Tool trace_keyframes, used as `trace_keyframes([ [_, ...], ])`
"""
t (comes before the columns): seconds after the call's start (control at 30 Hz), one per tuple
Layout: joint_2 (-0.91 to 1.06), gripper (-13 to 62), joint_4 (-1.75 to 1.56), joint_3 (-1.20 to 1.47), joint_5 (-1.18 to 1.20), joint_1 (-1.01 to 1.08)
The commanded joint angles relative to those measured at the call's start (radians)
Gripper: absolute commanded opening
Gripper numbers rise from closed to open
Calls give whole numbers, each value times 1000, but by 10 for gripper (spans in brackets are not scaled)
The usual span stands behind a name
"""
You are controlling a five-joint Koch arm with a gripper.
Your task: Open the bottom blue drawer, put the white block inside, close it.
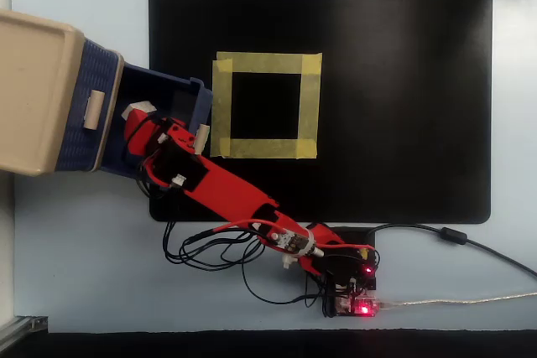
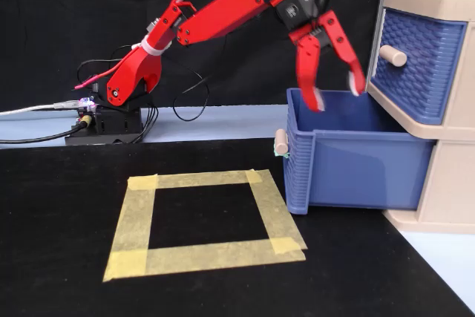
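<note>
Standing at overhead-view left: beige plastic cabinet (image 1: 33, 81), upper dark-blue woven drawer (image 2: 415, 64) shut; bottom blue drawer (image 1: 189, 136) pulled out. Small white block (image 1: 138, 111) seen inside it, overhead view. Red arm's gripper (image 2: 335, 94) above the tray, fingers spread apart, empty. Yellow tape square (image 1: 264, 106) rightward on black mat (image 1: 403, 98).

Bottom blue drawer (image 2: 356, 161) pulled open — white block (image 1: 137, 111) seemingly inside.
</note>
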Motion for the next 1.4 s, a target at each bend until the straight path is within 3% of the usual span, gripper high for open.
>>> trace_keyframes([
  [0.0, 187, 344, 178, -15, -14, 5],
  [0.1, 285, 343, 376, 60, 97, 69],
  [0.27, 302, 341, 337, 414, 399, 133],
  [0.37, 253, 341, 250, 479, 439, 129],
  [0.6, 31, 345, -41, 330, 379, 3],
  [0.83, -225, 349, -376, -11, 206, -89],
  [0.97, -282, 351, -367, -95, 160, -89],
  [1.07, -130, 346, -138, -91, 161, -69],
  [1.17, 112, 344, 331, -83, 198, 78],
  [1.23, 272, 343, 400, -26, 321, 206],
  [1.37, 577, 341, 376, 419, 741, 471],
])
